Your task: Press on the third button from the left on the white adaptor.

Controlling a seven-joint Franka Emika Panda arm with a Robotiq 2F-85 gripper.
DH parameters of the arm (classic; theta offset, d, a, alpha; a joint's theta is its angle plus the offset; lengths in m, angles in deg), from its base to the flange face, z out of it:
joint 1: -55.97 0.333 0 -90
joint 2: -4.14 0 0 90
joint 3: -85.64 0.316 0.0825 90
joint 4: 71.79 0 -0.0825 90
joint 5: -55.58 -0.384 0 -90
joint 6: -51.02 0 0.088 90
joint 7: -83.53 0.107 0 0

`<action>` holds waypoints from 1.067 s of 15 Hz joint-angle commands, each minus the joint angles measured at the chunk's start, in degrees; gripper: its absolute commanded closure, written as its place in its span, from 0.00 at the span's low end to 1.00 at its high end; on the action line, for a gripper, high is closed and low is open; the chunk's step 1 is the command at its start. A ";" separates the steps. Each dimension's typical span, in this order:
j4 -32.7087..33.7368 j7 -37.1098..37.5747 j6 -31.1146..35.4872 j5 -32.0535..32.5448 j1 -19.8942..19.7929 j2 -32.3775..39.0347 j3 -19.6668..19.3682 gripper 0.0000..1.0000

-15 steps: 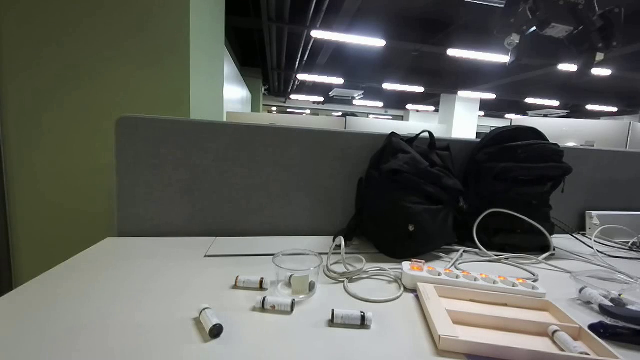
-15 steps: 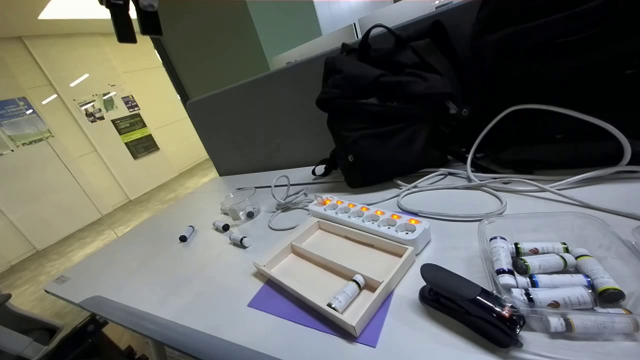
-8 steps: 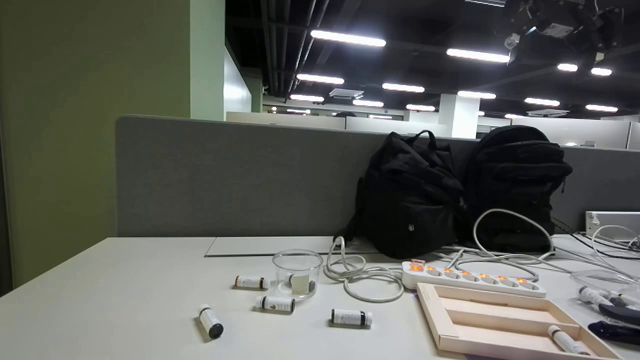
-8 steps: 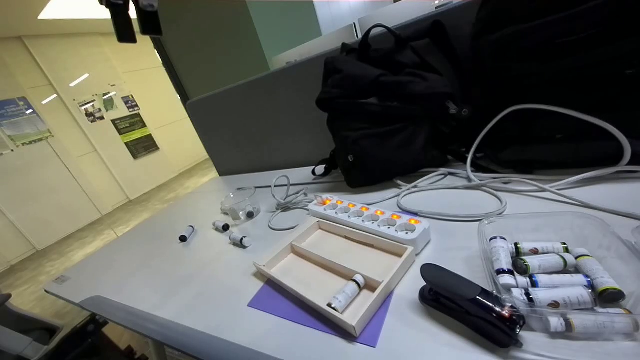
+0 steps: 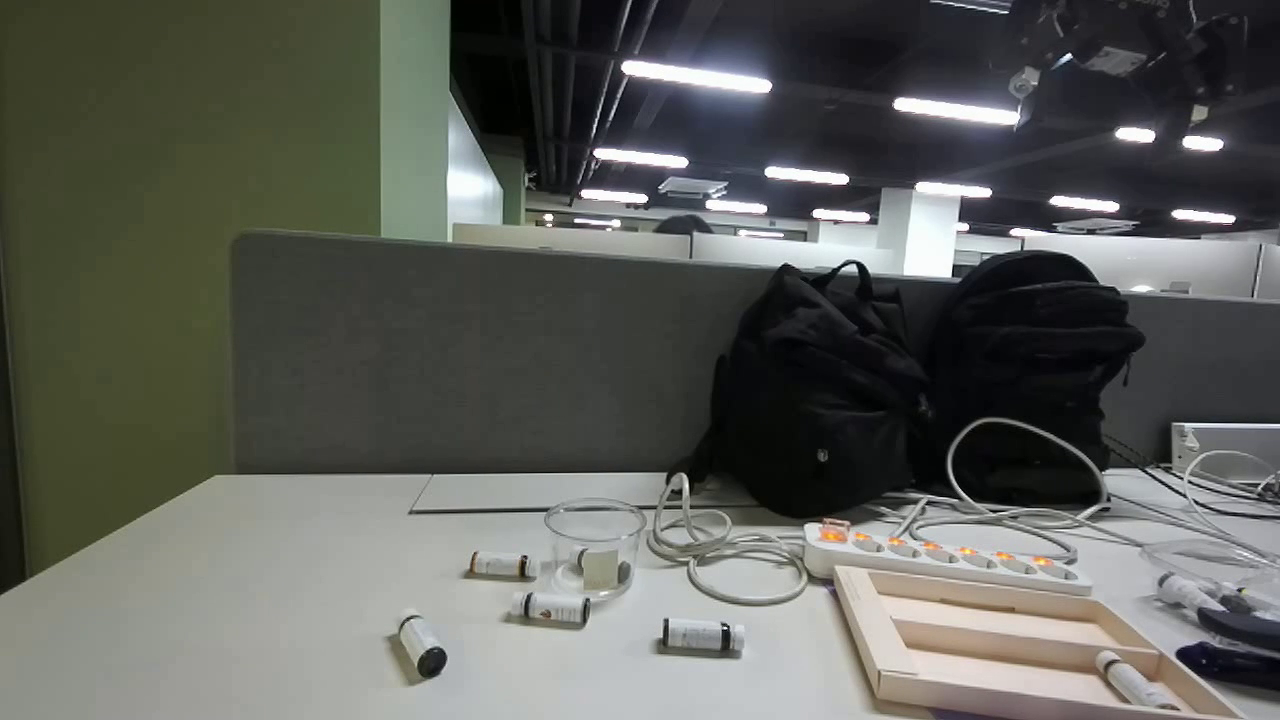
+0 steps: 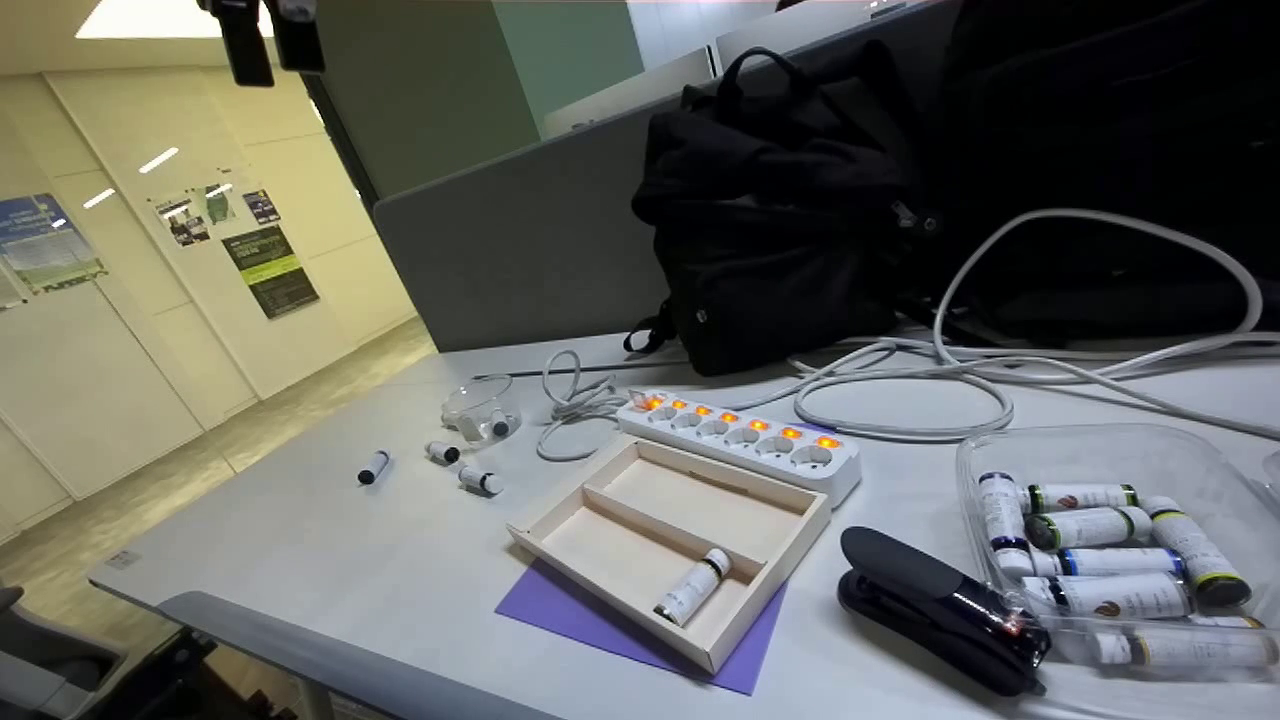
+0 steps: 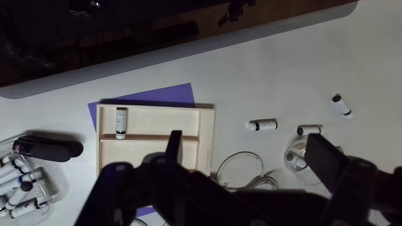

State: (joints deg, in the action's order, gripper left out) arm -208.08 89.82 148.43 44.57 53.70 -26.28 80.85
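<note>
One table (image 6: 330,560). Two black backpacks (image 6: 770,230), at 12 and roughly 2 o'clock off the one wooden tray (image 6: 705,500) in an exterior view; same clock below. One purple sheet (image 6: 560,605) under it. At least one clear tub (image 6: 1080,455) at 3. One white adaptor (image 6: 743,436) at 1, just beside the tray: looks hard and smooth, likely light, so it could skid. I'd push straight down; any hold goes across its narrow width, mid-length. One stapler (image 6: 935,605) between 3 and 4, one clear cup (image 6: 468,402) at 10. My fingers (image 6: 247,50): high toward 11, spread, nothing between them. Vials (image 5: 703,635): four loose between 9 and 10, one in the tray, at least one in the cup, at least seven in the tub. Buttons (image 6: 729,418): seven, lit orange; I want the third button (image 6: 703,411) from the left, if the end one counts.
</note>
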 commanded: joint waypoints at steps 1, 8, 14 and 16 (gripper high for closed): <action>0.13 -0.35 -0.20 -0.32 -0.91 0.08 0.73 0.00; 0.13 -0.35 -0.20 -0.32 -0.91 0.08 0.73 0.00; 4.33 -6.84 6.31 -5.94 1.69 9.71 -0.20 0.00; 7.88 -11.45 11.41 -9.42 2.52 16.32 -0.98 0.00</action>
State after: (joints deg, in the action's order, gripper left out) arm -206.93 83.51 155.98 39.21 54.89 -20.12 81.00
